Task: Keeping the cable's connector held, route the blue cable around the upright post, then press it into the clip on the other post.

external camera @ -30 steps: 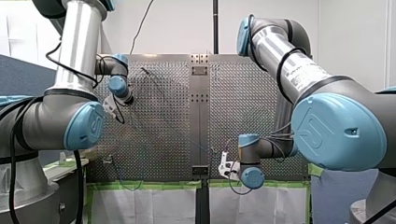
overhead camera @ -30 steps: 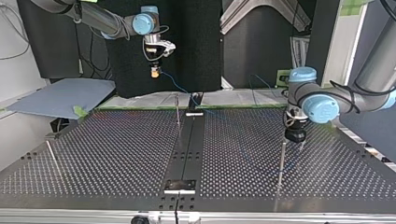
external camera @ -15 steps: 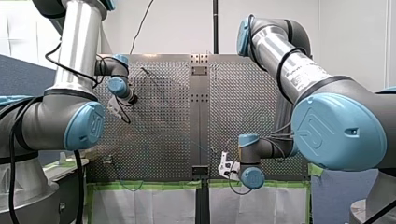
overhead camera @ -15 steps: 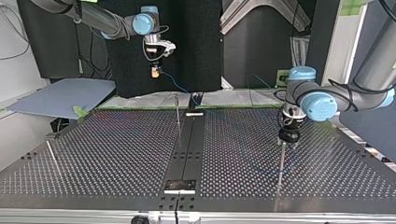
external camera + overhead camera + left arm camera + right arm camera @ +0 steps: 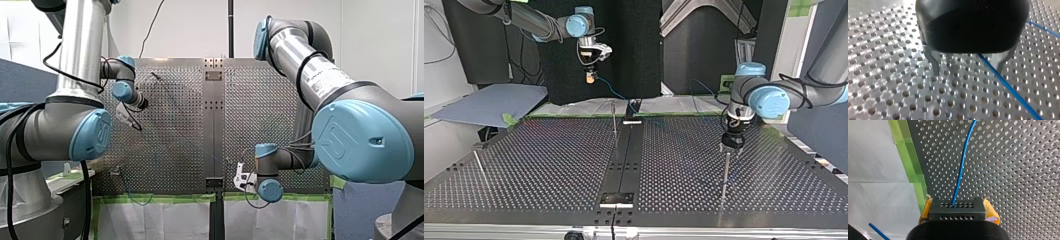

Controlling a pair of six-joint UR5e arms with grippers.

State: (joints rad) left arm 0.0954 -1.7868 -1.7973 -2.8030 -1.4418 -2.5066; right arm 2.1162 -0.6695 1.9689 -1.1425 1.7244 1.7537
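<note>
Near post (image 5: 726, 172): left claw (image 5: 731, 148) has slid in beside its top. Fingers (image 5: 933, 61) spread, blue cable (image 5: 1008, 87) running between them over table (image 5: 885, 75). Grasp likely next, routing not begun. Far: right claw (image 5: 590, 77) pinches connector (image 5: 957, 212), unmoved.

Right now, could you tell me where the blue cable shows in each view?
Front view: blue cable loops faintly below the perforated table's near edge, left.
Top view: cable slants from my right gripper to the table.
Left wrist view: cable crosses inside my open left gripper.
Right wrist view: cable leaves the held connector.
Shared landmark: the perforated table.
</note>
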